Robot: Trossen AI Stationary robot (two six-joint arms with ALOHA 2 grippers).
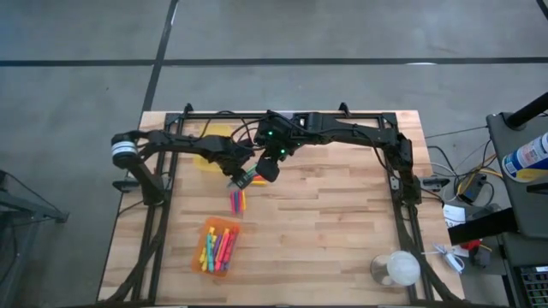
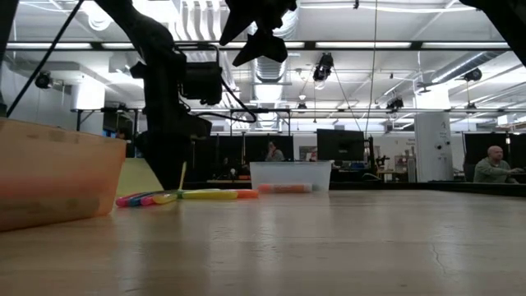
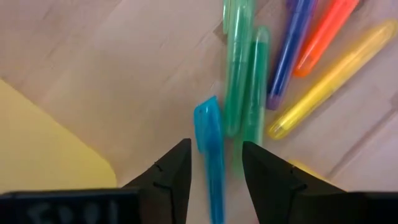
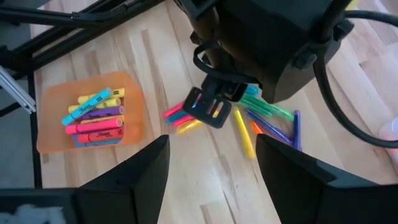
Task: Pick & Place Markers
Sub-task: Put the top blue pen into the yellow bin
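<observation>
Loose markers [image 1: 237, 201] lie in a small pile on the wood table, also seen as markers [image 4: 261, 118] and as a row of markers [image 2: 197, 196]. My left gripper [image 3: 214, 146] is open, low over the pile's far end. Its fingers stand on either side of a blue marker [image 3: 208, 134] without plainly touching it. Green markers [image 3: 239, 81], a purple, an orange and a yellow one lie just beyond. My right gripper [image 4: 211, 146] is open, hovering higher beside the left gripper [image 4: 208, 109]. More markers lie in the orange bin [image 1: 208, 226].
The orange bin [image 4: 46, 134] sits nearer the table's near edge than the pile. A yellow bin [image 3: 50, 143] lies under my left arm. A clear container [image 1: 396, 269] stands at the near right corner. The metal frame runs along the table's sides. People sit in the room behind.
</observation>
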